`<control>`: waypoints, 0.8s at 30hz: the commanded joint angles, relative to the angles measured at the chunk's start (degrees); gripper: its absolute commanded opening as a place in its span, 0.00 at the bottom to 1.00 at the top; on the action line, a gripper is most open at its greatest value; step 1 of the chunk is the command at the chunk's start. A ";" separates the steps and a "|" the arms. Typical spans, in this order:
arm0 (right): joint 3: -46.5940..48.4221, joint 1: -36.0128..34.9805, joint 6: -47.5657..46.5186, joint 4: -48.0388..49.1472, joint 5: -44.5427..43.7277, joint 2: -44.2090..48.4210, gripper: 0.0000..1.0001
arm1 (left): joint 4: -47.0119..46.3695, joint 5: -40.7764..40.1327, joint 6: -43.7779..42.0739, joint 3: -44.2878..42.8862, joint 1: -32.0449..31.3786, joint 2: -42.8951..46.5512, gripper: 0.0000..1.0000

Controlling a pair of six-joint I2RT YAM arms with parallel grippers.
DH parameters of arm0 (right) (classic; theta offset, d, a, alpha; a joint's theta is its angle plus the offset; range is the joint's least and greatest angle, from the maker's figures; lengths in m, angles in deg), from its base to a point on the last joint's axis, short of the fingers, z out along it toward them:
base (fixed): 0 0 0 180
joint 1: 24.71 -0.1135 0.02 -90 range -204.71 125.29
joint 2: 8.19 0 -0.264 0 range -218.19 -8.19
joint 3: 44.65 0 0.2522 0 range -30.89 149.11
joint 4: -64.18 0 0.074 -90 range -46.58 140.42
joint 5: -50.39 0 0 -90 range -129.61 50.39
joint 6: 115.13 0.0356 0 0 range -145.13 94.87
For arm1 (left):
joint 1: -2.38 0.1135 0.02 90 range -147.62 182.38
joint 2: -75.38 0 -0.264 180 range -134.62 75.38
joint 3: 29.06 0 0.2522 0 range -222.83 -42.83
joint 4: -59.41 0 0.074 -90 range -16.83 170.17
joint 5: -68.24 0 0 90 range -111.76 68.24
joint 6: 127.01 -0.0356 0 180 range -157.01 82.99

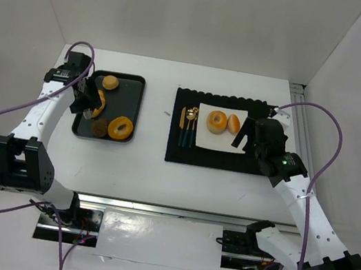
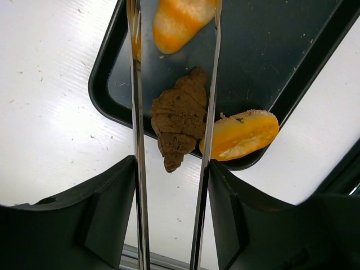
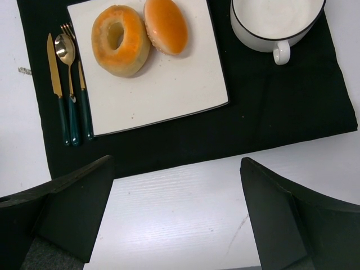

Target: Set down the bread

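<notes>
The left gripper (image 2: 171, 73) holds tongs (image 2: 136, 169) half open over a soft, dark brown croissant (image 2: 180, 118) mid-frame; pinch its fat middle gently. The right gripper (image 3: 174, 214) is open.

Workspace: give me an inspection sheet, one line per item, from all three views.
Surface: white table, black placemat right, black tray left.
Job's things: bagel and oval roll on white square plate; on the tray a round bun, a ring bagel, a brown croissant and an orange-striped bread piece.
Clutter: knife, spoon and fork left of the plate; white mug on the placemat.
Grippers: left gripper over the tray, tongs straddling the croissant and striped piece, grip unclear; right gripper open, empty.
Cables: purple cables loop off both arms.
Surroundings: white walls.
</notes>
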 commanded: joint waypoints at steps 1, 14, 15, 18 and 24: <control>-0.16 0.25 -0.83 3.90 0.21 0.09 0.99 | -2.17 2.14 -1.53 0.57 0.97 -1.04 0.65; -0.16 0.25 -0.83 3.90 0.21 -0.44 0.99 | -5.42 12.96 -2.06 3.12 6.25 -5.80 0.53; -0.16 0.25 -0.83 3.90 0.21 -0.44 0.99 | -5.42 12.96 -2.06 2.51 6.25 -5.19 0.46; -0.16 0.25 -0.83 3.90 0.74 -0.44 0.99 | -5.42 12.96 -2.06 1.81 6.25 -3.86 0.37; 0.37 0.25 -0.30 3.90 0.74 -0.44 0.99 | -2.96 12.44 -2.76 -3.38 3.63 0.35 0.18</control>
